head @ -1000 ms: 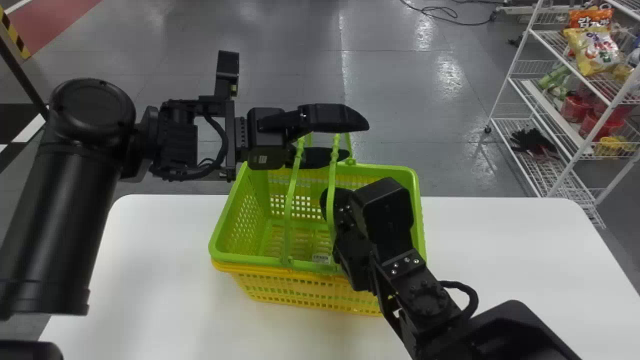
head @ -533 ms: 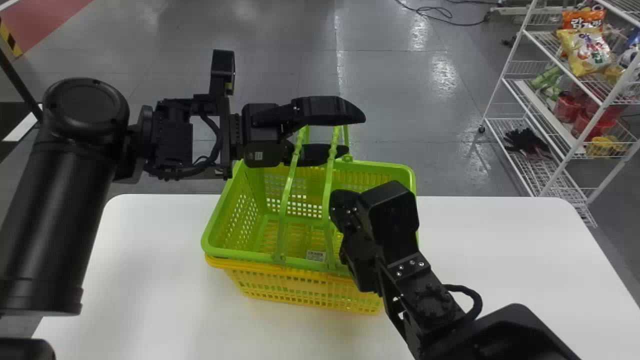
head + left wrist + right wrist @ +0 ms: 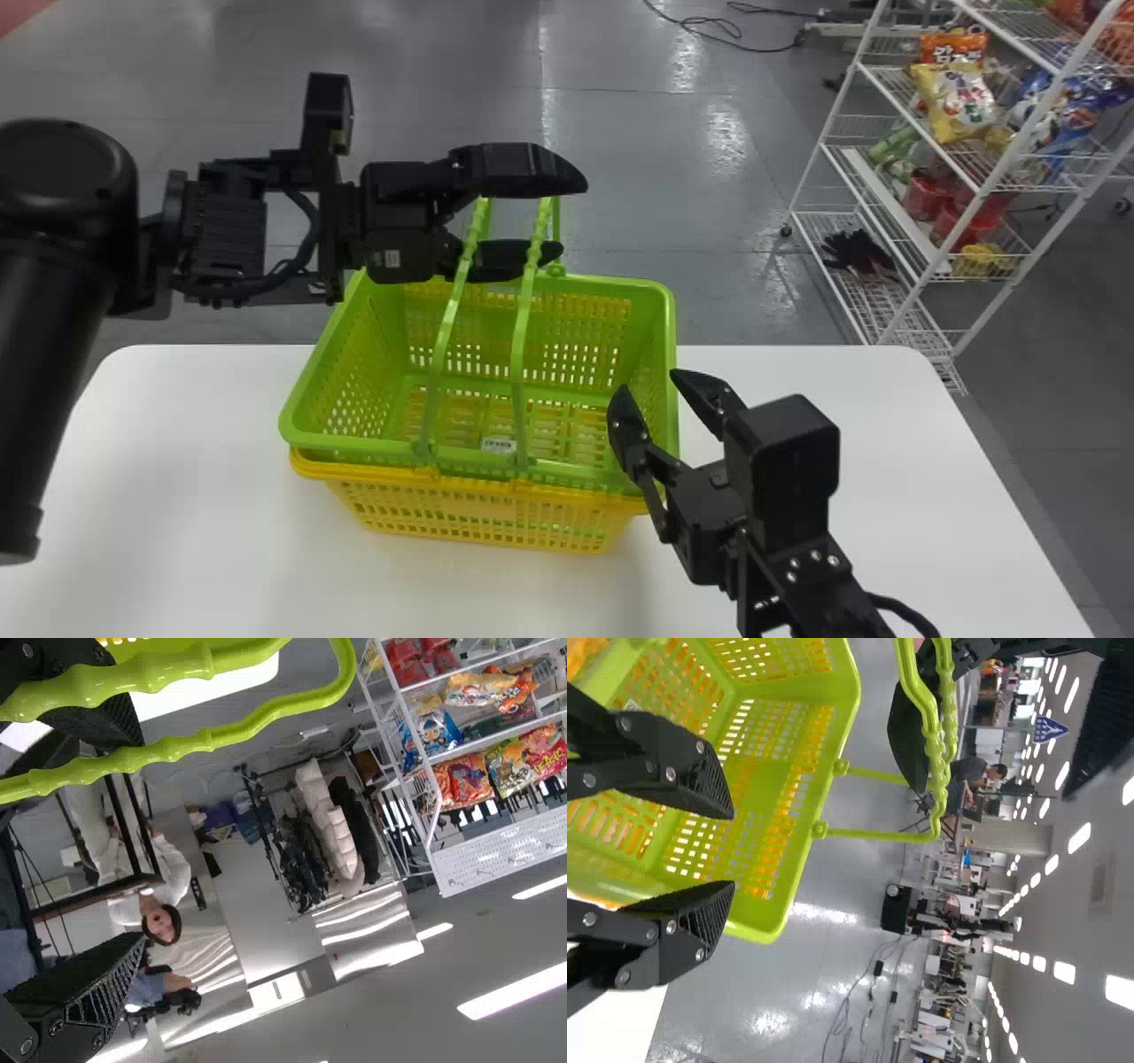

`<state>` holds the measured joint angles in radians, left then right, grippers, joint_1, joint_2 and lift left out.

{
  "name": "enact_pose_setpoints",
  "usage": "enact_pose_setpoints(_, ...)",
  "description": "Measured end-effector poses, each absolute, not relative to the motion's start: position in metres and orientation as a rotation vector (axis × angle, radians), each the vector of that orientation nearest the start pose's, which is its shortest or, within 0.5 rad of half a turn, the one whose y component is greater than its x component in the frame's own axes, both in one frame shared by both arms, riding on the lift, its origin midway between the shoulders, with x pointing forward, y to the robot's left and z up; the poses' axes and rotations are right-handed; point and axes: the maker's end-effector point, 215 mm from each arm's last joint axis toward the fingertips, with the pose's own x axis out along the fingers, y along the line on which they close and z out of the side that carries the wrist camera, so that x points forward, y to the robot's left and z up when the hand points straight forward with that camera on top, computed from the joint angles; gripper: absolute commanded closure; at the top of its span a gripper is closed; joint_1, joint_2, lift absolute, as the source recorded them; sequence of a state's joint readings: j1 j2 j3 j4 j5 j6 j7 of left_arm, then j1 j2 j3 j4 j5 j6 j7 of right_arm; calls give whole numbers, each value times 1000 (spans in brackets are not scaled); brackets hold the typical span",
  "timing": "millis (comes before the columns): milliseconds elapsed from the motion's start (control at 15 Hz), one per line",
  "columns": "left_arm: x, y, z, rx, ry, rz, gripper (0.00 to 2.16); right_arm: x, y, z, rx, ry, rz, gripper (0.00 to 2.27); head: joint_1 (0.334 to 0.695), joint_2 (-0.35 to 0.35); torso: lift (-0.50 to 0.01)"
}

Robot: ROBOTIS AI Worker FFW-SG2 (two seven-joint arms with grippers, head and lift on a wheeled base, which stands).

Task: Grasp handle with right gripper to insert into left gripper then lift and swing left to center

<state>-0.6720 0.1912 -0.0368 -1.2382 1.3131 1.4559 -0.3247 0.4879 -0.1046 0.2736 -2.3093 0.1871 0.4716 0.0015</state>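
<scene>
Two green basket handles [image 3: 523,328] run upper centre inside the wide-parted left gripper [image 3: 565,219], seemingly unclamped; the right gripper [image 3: 651,385], spread and empty, has withdrawn lower right, so the left should close next.

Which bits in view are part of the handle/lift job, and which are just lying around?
Job:
- green basket
- its two handles, running between the left gripper's fingers
- left gripper
- right gripper, open by the basket's right side

Just there:
- yellow basket under the green one
- white table
- wire shelf
- snack bags and black gloves on it
</scene>
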Motion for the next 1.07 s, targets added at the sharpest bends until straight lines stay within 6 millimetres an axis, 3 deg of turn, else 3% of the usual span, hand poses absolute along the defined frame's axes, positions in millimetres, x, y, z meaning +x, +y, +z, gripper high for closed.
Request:
enact_pose_setpoints(200, 524, 8, -199, -874, 902, -1185, 124, 412, -132, -327, -142, 166, 208, 43, 695, -143, -93)
enact_pose_setpoints(533, 518, 7, -179, -877, 948, -1224, 124, 396, -141, -328, -108, 116, 203, 49, 695, -160, -93)
enact_pose_setpoints(867, 529, 2, -140, -896, 942, -1261, 124, 378, -143, -335, -89, 91, 208, 66, 695, -172, -93)
enact_pose_setpoints(1067, 540, 1, -113, -894, 933, -1270, 117, 366, -150, -340, -55, 58, 201, 66, 676, -181, -93)
